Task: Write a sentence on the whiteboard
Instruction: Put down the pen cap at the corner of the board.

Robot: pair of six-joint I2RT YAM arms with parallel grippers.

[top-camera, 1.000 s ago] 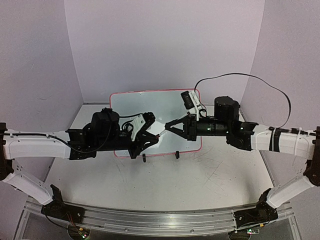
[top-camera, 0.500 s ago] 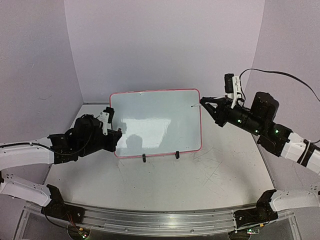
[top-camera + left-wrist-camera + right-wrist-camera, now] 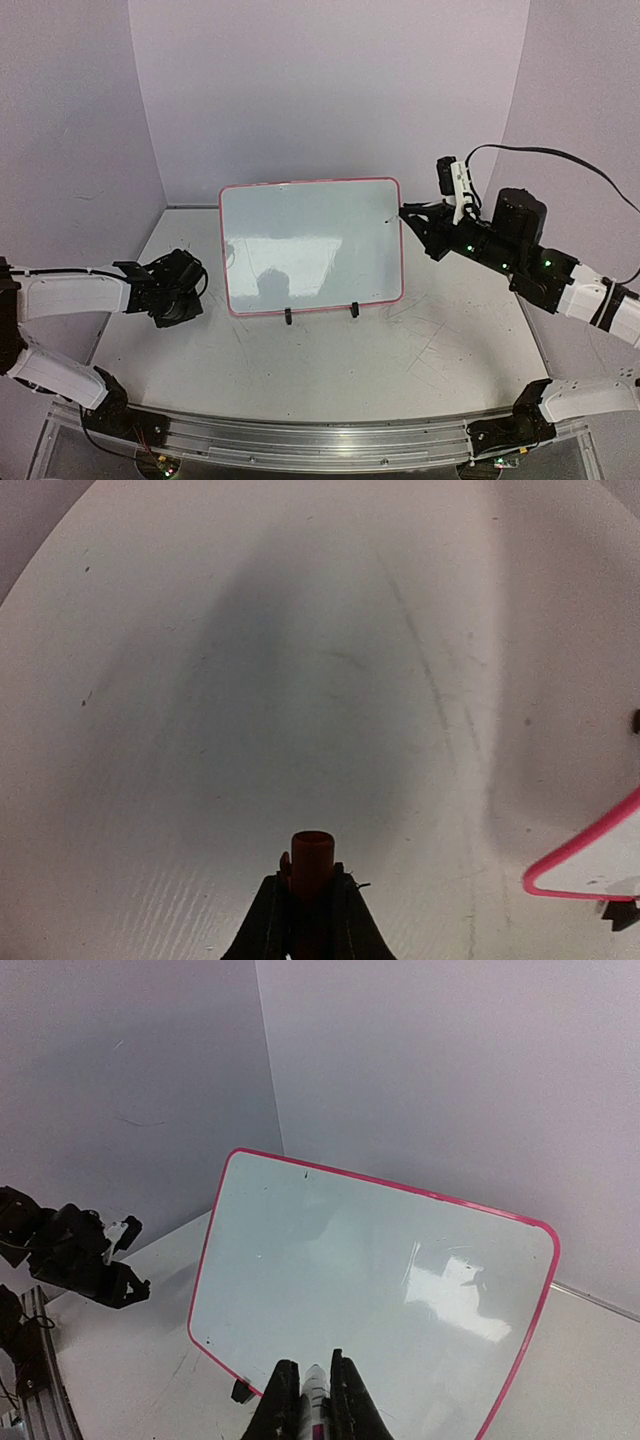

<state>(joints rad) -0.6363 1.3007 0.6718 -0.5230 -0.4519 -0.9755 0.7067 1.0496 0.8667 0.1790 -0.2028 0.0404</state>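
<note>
The whiteboard (image 3: 311, 247) stands upright on two black clip feet (image 3: 288, 316) at the middle of the table. Its pink-framed face (image 3: 370, 1280) is blank, and no sentence shows on it. My right gripper (image 3: 408, 213) is by the board's upper right edge, shut on a white marker (image 3: 316, 1388) whose dark tip (image 3: 389, 213) sits at the frame. My left gripper (image 3: 178, 300) is low over the table, left of the board, and is also in the right wrist view (image 3: 95, 1260). It is shut on a red marker cap (image 3: 312, 852).
The scratched grey tabletop (image 3: 400, 350) runs in front of and beside the board. Purple walls (image 3: 330, 90) close in the back and sides. The board's lower corner (image 3: 590, 855) shows at the right of the left wrist view. A black cable (image 3: 560, 165) loops above the right arm.
A second ago both grippers met in front of the board. Now the left has drawn back left and down with the cap, and the right has swung to the board's right edge with the marker.
</note>
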